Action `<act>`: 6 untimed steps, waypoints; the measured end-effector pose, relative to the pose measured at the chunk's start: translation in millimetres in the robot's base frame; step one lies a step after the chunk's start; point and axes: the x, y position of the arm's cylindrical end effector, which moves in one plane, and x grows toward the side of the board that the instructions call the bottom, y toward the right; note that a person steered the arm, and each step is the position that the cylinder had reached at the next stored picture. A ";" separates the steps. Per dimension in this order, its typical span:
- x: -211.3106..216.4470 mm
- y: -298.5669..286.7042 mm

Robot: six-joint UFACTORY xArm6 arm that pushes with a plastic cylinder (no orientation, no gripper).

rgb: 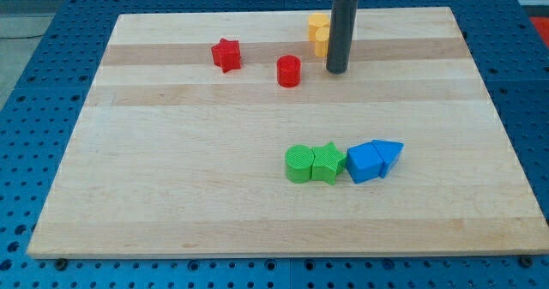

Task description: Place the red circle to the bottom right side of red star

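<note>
Pale wooden board [171, 195] on blue pegboard [34, 109], my tip [336, 71] right of red circle [289, 70], red star [226, 55] left

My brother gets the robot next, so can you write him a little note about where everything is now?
My tip is on the board, just to the view's right of the red circle, not touching it, with the yellow blocks right behind the rod.
The red star sits to the view's left of the circle and a little higher.
So the circle already lies to the star's lower right, with a clear gap between them.
Left to do: maybe a small push toward the view's bottom, if a clearer diagonal is wanted.
The green and blue blocks are far away near the bottom.
</note>
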 end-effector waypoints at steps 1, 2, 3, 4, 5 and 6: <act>19.1 -8.5; 15.9 -52.3; 3.0 -84.8; -9.6 -104.6; -9.7 -106.0; -2.9 -95.1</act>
